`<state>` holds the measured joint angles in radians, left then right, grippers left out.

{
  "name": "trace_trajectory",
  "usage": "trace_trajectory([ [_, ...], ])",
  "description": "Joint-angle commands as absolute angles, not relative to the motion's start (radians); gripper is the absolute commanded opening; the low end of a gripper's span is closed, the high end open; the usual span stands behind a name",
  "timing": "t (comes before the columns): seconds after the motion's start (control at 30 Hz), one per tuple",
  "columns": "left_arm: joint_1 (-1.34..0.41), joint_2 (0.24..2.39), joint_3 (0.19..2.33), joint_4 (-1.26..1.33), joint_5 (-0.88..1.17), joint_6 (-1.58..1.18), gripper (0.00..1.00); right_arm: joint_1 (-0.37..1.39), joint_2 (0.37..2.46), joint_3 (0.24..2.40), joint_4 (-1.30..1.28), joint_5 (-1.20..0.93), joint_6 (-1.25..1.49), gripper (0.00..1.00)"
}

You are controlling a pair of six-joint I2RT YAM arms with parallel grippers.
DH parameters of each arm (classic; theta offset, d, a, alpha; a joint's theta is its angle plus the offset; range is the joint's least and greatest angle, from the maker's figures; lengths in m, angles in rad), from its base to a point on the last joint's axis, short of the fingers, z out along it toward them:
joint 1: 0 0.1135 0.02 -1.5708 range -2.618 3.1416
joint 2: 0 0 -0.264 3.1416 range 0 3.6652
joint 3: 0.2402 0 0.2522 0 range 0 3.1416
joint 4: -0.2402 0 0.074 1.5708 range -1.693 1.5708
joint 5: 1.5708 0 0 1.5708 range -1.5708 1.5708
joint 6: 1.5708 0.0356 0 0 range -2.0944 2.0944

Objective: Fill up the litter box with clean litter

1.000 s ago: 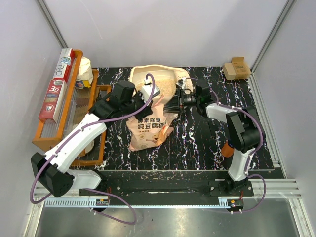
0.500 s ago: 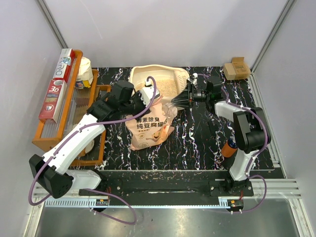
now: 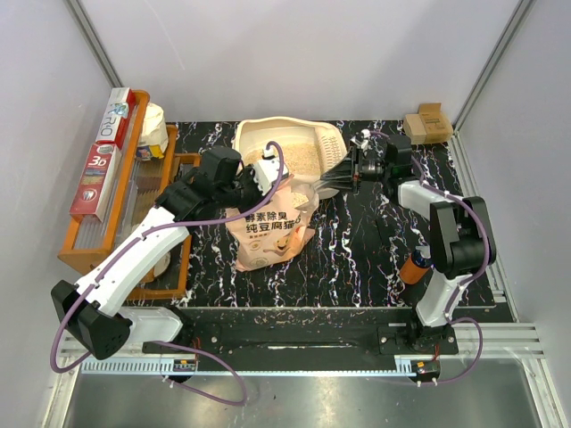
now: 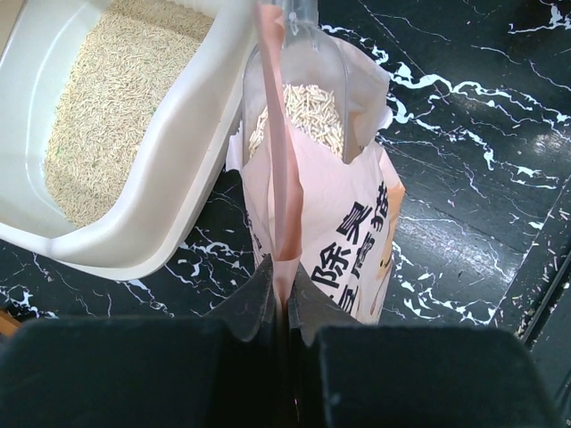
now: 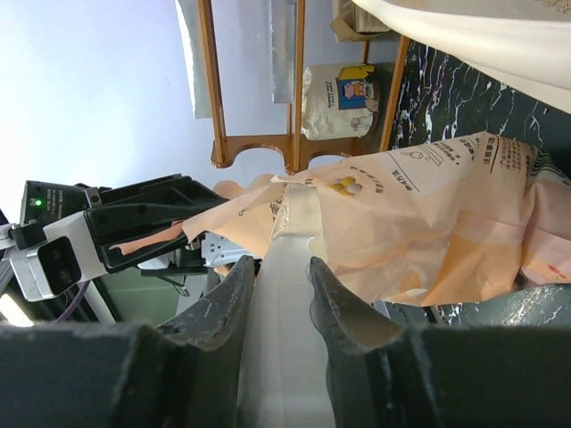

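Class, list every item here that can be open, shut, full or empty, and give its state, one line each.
litter box: partly filled.
clean litter: some in the box, some in the scoop.
bag: upright, mouth open.
scoop: loaded with litter, at the bag's mouth.
left claw: shut on the bag's edge.
right claw: shut on the scoop's handle.

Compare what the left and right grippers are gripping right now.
The left gripper pinches the bag's thin pink edge; the right gripper clamps the scoop's pale handle. In the top view the left gripper reaches from the bag's left, the right gripper from its right. Both are shut at the bag's mouth.
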<state>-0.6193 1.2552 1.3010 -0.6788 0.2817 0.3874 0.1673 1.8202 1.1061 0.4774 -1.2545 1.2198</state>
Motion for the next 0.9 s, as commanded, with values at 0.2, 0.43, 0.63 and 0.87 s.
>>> trace_trajectory([
  [0.2, -0.621, 1.226, 1.342, -0.629, 0.273, 0.417, 0.00, 0.129, 1.743, 1.144, 0.486, -1.322, 1.184, 0.00],
  [0.43, -0.621, 1.232, 1.361, -0.627, 0.264, 0.419, 0.00, 0.095, 1.767, 1.147, 0.509, -1.360, 1.204, 0.00],
  [0.63, -0.620, 1.238, 1.367, -0.632, 0.255, 0.425, 0.00, 0.086, 1.816, 1.144, 0.681, -1.405, 1.347, 0.00],
  [0.87, -0.614, 1.256, 1.396, -0.632, 0.238, 0.428, 0.00, 0.060, 1.854, 1.169, 0.721, -1.430, 1.391, 0.00],
])
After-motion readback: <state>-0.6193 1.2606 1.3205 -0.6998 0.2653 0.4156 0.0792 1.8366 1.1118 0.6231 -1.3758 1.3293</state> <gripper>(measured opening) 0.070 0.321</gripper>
